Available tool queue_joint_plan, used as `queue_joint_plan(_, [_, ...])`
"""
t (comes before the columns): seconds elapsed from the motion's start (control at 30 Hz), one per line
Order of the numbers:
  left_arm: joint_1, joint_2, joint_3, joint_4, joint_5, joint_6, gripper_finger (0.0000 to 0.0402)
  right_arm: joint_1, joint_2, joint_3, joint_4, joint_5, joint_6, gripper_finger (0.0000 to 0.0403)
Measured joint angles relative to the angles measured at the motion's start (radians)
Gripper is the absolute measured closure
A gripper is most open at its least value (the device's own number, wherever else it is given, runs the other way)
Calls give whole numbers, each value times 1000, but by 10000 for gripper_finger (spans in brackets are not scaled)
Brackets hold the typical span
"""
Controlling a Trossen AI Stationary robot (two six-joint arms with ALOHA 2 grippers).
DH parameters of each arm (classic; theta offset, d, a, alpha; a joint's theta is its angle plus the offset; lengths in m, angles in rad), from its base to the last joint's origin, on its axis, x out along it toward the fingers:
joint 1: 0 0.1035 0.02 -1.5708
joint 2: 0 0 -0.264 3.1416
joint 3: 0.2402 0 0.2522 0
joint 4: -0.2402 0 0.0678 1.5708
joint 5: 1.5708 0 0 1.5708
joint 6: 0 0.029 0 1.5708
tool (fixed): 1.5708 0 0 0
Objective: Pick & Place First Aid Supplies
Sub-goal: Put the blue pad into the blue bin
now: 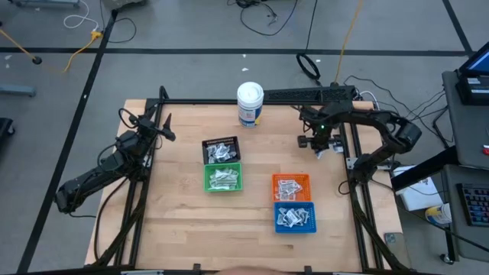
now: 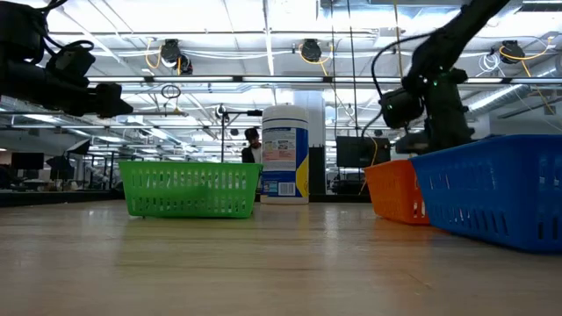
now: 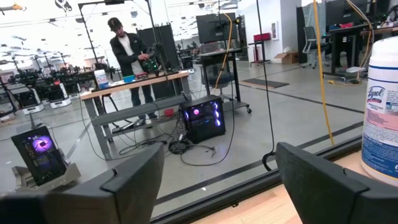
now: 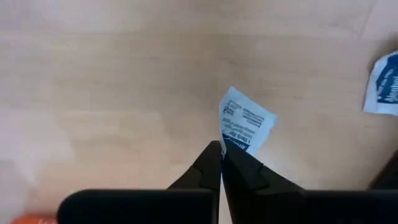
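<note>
The first aid supplies are small white packets with blue print. One packet (image 4: 244, 124) is in my right gripper (image 4: 221, 152), which is shut on it above the bare wood at the table's far right (image 1: 322, 145). A second packet (image 4: 382, 84) lies flat on the wood close by. More packets fill the black (image 1: 221, 149), green (image 1: 223, 177), orange (image 1: 291, 187) and blue (image 1: 295, 217) baskets. My left gripper (image 3: 217, 186) waits open at the table's far left (image 1: 164, 126), level, with nothing between its fingers. My right gripper pinches the packet's near edge (image 4: 235, 147) between its two fingertips. The fingers come from above, pointing steeply down. The rest of the packet sticks out past the fingertips toward the table; whether it touches the wood, I cannot tell.
A white canister (image 1: 250, 103) with a blue and yellow label stands at the far edge, between the arms. The orange basket sits just near-left of my right gripper. Bare wood lies in the table's middle and near part. A person stands at a bench (image 3: 127, 53) beyond the table.
</note>
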Motion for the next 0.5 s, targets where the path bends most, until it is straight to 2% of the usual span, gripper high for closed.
queue_joint_plan(0.27, [0,0,0,0,0,0,74,69,0,198,-168,-2,-31,401])
queue_joint_plan(0.5, [0,0,0,0,0,0,84,151,-1,325,-238,2,-13,402])
